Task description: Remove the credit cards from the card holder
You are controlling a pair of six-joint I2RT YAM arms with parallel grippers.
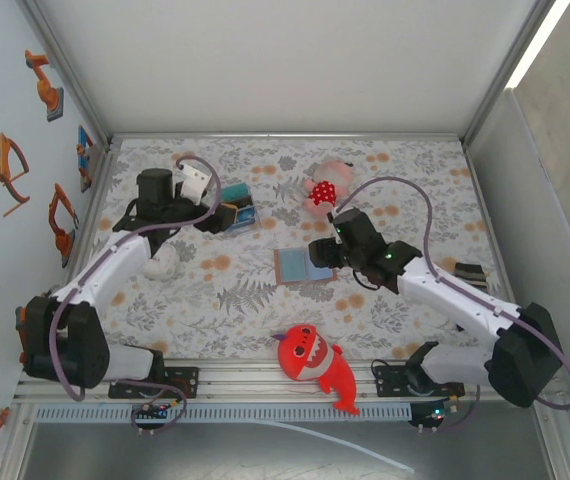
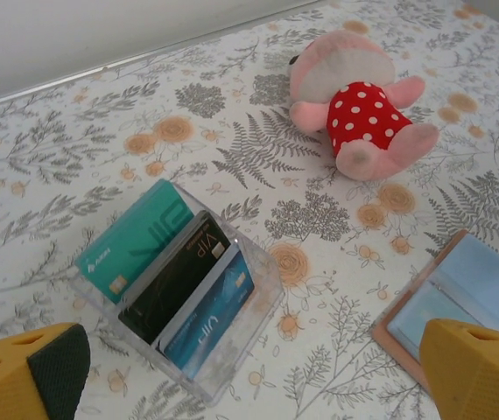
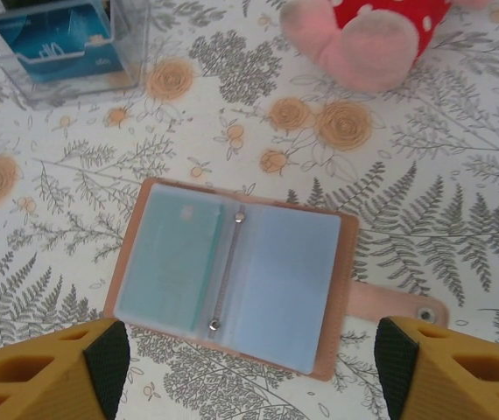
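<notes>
Card holder [image 3: 284,289]: tan-brown leather-like wallet, lying open and flat; pale blue-grey clear sleeves inside, metal bar down the spine, closure tab with a snap sticking out on one side.
Holder location: mid surface [image 3: 460,175], between the pink plush [image 2: 363,105] and the red shark plush [image 1: 315,365], directly under the right tool.
Card in holder: one pale teal card [image 3: 175,258] visible through the sleeve on the side away from the tab.
Credit cards out: teal card [image 2: 131,236], black card [image 2: 175,276] and blue card [image 2: 206,319] standing on edge, leaning, inside a clear box [image 2: 263,297] near the holder.
Left tool [image 2: 249,359]: fingers wide apart, nothing between them, just on the left side of the clear box.
Right tool [image 3: 254,363]: fingers apart, above the holder's near edge; not touching it.
</notes>
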